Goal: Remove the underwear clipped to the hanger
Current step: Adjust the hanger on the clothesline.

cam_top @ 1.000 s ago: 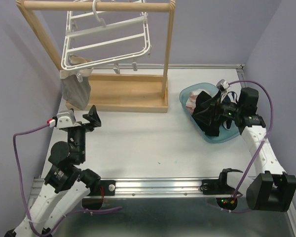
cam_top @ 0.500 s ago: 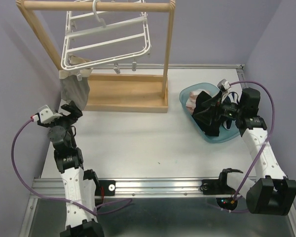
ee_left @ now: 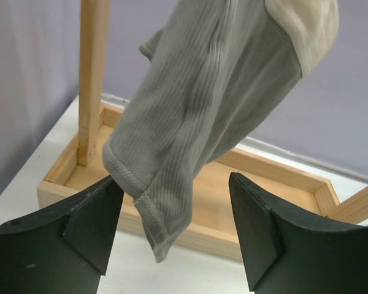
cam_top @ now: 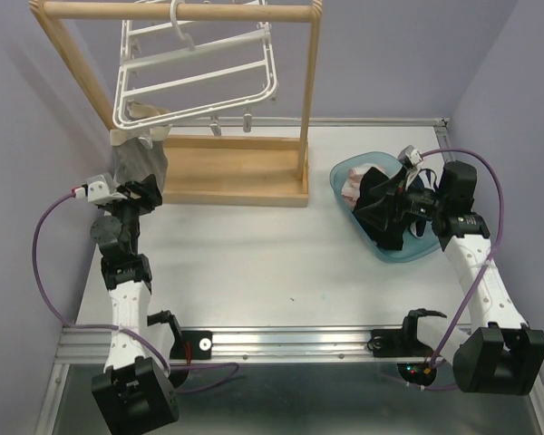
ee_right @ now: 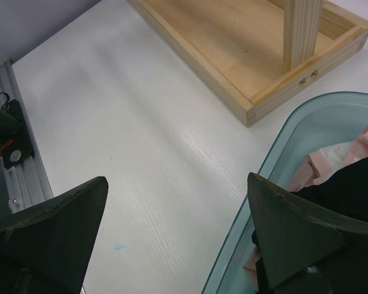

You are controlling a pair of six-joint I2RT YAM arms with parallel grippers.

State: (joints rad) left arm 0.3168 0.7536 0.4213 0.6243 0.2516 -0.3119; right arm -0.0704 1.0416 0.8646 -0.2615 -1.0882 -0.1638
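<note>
one garment left: grey-olive underwear (ee_left: 202, 116) with a cream band hangs from a clip at the near left corner of the white hanger (cam_top: 195, 86); its hem dangles above the wooden stand (cam_top: 245, 186).
removed items: pink and black pieces lie in the blue tub (cam_top: 340, 174) at the right of the surface (cam_top: 254, 263).
left end effector (ee_left: 175, 229): released, jaws parted on either side of the hem, nothing grasped.
right end effector (ee_right: 178, 226): released and empty, over the tub's near rim.
risk, slip: the bite looks set on the lowest edge only; so little cloth between the pads may slide out under a pull.
risk, clip holds: a downward tug could tilt or swing the hanger on its hook, perhaps lifting it off the rail.
risk, stand: a sideways pull may drag or rock the stand.
risk, cloth: ribbed fabric may stretch before the clip lets go.
</note>
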